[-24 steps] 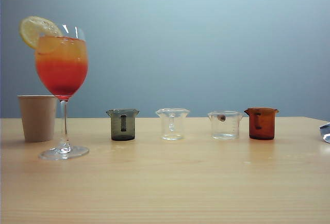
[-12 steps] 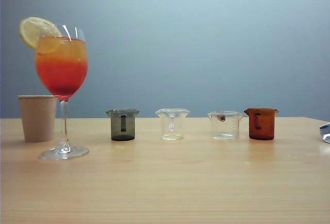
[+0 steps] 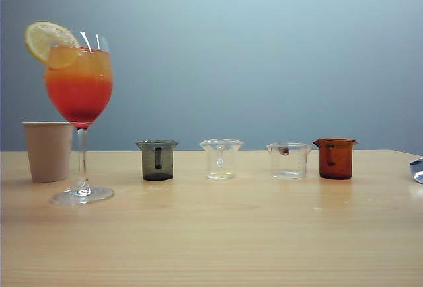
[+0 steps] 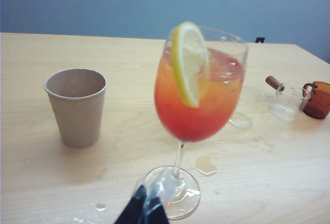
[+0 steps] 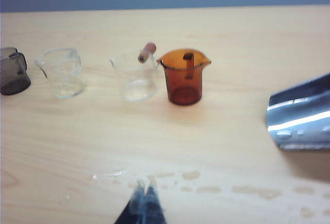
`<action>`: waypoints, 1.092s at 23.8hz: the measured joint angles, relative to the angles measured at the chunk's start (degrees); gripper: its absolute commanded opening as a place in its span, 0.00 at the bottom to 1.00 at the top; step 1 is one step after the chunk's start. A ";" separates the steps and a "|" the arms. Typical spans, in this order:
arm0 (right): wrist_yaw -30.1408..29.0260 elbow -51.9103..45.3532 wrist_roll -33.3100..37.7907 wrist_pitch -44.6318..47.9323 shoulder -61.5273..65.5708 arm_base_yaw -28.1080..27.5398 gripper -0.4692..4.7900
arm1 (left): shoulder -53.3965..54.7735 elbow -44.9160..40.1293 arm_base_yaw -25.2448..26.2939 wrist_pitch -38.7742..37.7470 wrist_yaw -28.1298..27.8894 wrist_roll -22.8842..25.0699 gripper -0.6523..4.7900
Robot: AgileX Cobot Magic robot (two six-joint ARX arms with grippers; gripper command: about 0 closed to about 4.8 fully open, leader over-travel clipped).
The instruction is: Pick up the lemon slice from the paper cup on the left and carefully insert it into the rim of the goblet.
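Note:
The goblet (image 3: 79, 82) stands at the left of the table with an orange-over-red drink. The lemon slice (image 3: 45, 38) sits wedged on its rim, half outside the glass. Just behind and left of it is the beige paper cup (image 3: 47, 151). Neither gripper shows in the exterior view. In the left wrist view the left gripper (image 4: 147, 198) is shut and holds nothing, a short way back from the goblet's foot (image 4: 172, 190); the lemon slice (image 4: 188, 64) and the paper cup (image 4: 77, 105) show beyond it. The right gripper (image 5: 145, 185) is shut and holds nothing, above bare table in front of the beakers.
Four small beakers stand in a row: a grey one (image 3: 157, 159), two clear ones (image 3: 221, 158) (image 3: 288, 160) and an amber one (image 3: 335, 158). A shiny metal thing (image 5: 301, 113) lies at the table's right edge. A small puddle (image 4: 206, 163) lies by the goblet's foot.

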 measured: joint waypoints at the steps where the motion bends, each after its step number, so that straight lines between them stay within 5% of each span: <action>1: 0.00 -0.79 0.68 0.11 -0.07 0.00 0.07 | 0.02 -1.27 0.00 1.18 0.00 -0.20 0.11; 11: 1.38 -1.44 1.31 -2.16 -0.20 0.00 0.11 | 0.04 -9.44 0.00 6.08 -1.01 -0.42 0.11; 26: 1.53 -1.44 1.22 -3.58 -7.19 -2.89 0.11 | -0.02 -9.22 0.02 7.15 -1.44 0.07 0.11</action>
